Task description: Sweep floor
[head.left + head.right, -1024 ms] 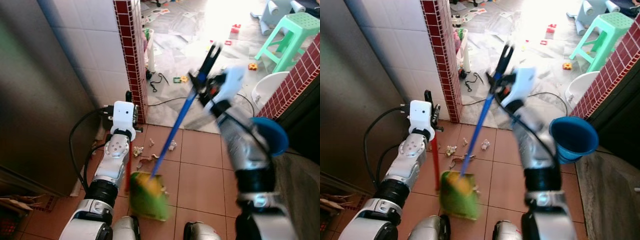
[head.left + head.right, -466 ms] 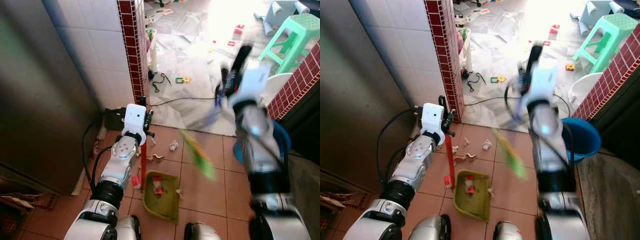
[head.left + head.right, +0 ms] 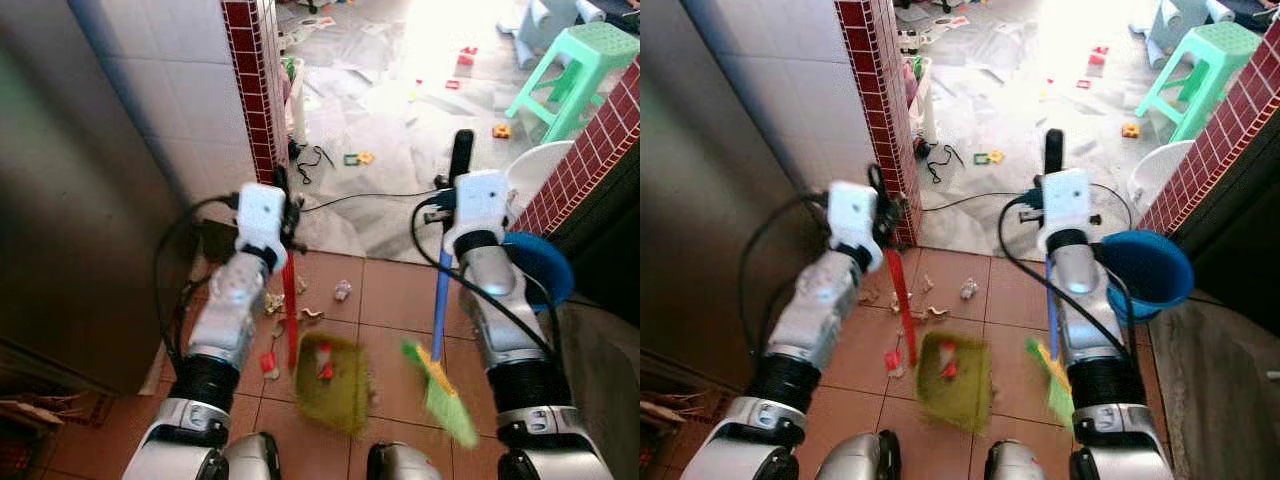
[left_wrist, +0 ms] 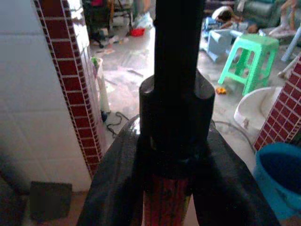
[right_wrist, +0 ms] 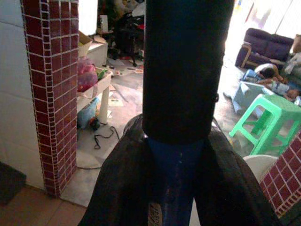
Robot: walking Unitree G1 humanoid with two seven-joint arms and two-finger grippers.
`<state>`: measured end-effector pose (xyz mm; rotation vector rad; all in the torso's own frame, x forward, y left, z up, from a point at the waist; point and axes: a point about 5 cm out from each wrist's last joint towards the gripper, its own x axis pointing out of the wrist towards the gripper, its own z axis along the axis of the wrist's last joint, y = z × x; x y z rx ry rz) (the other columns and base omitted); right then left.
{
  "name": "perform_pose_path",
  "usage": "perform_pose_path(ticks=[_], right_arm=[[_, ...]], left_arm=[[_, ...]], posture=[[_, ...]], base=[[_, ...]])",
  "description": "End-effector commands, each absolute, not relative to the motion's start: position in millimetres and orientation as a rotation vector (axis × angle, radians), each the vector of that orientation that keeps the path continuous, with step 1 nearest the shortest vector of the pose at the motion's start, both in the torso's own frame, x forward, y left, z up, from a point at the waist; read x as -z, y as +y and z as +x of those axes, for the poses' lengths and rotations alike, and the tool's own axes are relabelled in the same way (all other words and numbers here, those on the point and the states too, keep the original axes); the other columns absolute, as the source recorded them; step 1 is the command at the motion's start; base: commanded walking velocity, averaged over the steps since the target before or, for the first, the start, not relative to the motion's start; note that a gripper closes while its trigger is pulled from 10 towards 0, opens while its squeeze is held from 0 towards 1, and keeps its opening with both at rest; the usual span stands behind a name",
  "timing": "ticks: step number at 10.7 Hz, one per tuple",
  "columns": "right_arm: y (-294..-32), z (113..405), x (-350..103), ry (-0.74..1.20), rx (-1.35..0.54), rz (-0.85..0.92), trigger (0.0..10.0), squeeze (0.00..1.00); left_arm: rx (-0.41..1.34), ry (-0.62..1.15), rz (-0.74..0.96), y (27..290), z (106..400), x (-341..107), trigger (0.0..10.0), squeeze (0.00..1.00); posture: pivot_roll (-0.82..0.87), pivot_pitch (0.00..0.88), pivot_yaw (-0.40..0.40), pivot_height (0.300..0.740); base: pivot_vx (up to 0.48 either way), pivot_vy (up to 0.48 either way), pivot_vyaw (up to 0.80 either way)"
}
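My left gripper [image 3: 284, 203] is shut on the red handle [image 3: 291, 312] of a green dustpan [image 3: 335, 372], which lies blurred on the terracotta tiles by my feet with red and white scraps in it. My right gripper [image 3: 449, 198] is shut on the blue handle [image 3: 438, 305] of a broom held almost upright. Its green bristles [image 3: 441, 396] are low, just right of the dustpan. Paper scraps [image 3: 343, 291] lie on the tiles beyond the dustpan. The left wrist view has black fingers [image 4: 117, 188] clasping the red handle [image 4: 167, 205]; the right wrist view has fingers [image 5: 117, 188] around the blue handle [image 5: 171, 188].
A red-brick pillar [image 3: 252, 90] and steel cabinet [image 3: 80, 200] stand on my left. A blue bucket [image 3: 543, 262], a white basin [image 3: 530, 175] and a brick wall are at the right. Beyond lie a black cable [image 3: 345, 201], toys and a green stool [image 3: 575, 65].
The broom swung up off the dustpan and came down upright at its right side. The dustpan was uncovered with scraps inside. The view also shifted a little.
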<state>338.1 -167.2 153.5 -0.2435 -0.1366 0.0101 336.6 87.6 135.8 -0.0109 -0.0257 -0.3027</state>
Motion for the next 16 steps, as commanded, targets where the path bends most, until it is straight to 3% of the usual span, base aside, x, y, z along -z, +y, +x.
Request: perform_pose_path(ticks=[1,4,7,11,16], right_arm=[[-162.3,340.6,-165.7,-0.199,-0.013,-0.262,10.0,0.0],[-160.5,338.6,-155.2,-0.163,-0.002,-0.279,10.0,0.0],[-154.4,338.3,-149.5,-0.134,-0.007,-0.225,10.0,0.0],[-148.3,345.1,-141.4,0.012,-0.005,0.094,10.0,0.0],[-124.7,349.4,-179.7,-0.072,-0.138,0.354,10.0,0.0]], left_arm=[[0.285,-0.067,-0.013,94.1,336.1,-147.0,10.0,0.0],[0.277,-0.012,0.092,106.3,331.4,-129.6,10.0,0.0],[0.28,0.069,0.126,99.7,331.1,-107.3,10.0,0.0],[0.28,0.108,0.096,83.4,333.5,-95.0,10.0,0.0],[0.255,0.14,0.067,80.0,333.3,-85.1,10.0,0.0]], posture=[[-0.04,0.084,0.049,0.74],[-0.04,0.091,0.045,0.74],[-0.04,0.084,0.047,0.74],[-0.06,0.084,0.059,0.74],[-0.07,0.077,0.057,0.74]], base=[[0.0,0.0,0.0],[0.0,0.0,0.0],[0.0,0.0,0.0],[0.0,0.0,0.0],[0.0,0.0,0.0]])
